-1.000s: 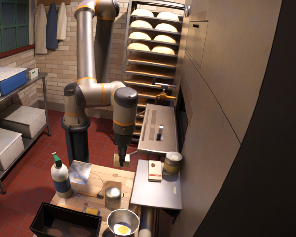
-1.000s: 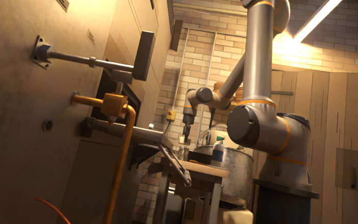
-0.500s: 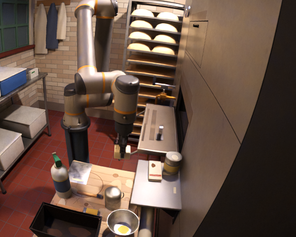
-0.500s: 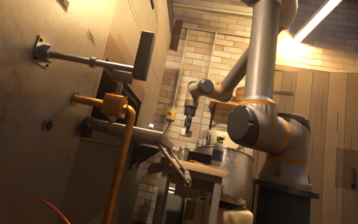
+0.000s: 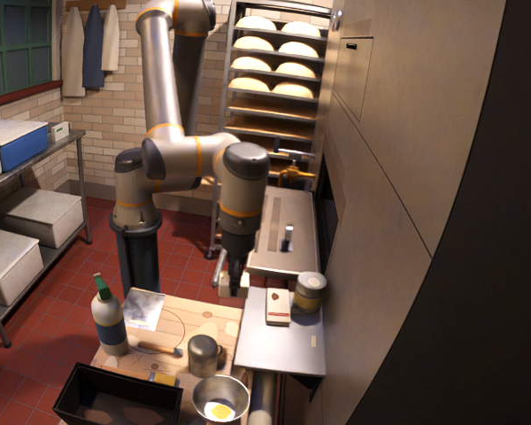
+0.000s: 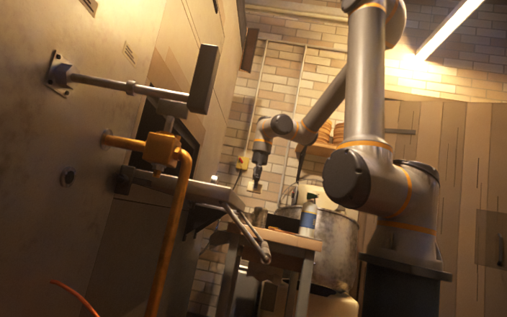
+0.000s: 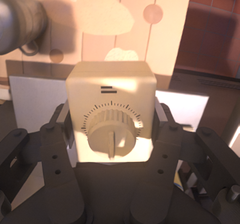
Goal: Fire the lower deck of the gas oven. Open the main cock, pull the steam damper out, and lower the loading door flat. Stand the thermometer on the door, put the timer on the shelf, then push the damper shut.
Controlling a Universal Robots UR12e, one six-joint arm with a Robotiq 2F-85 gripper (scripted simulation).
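Observation:
Beside the oven front, the loading door [image 5: 284,233] lies lowered flat with the small thermometer [image 5: 287,238] standing upright on it. Just near of the door is the grey shelf [image 5: 282,331]. I hold the cream dial timer [image 7: 111,111] between the fingers of my gripper [image 7: 111,126], which clasp its two sides. The timer [image 5: 233,284] hangs in the air above the far corner of the wooden table, close to the shelf's left edge. The steam damper rod [image 6: 129,86] sticks out of the oven wall, above the yellow gas cock [image 6: 161,148].
Behind the work a rack of dough loaves [image 5: 275,68] stands against the brick wall. On the shelf sit a tin [image 5: 309,291] and a flat box [image 5: 278,305]. The table carries a spray bottle [image 5: 107,318], a metal mug [image 5: 203,354], a bowl [image 5: 220,399] and a black bin [image 5: 117,398].

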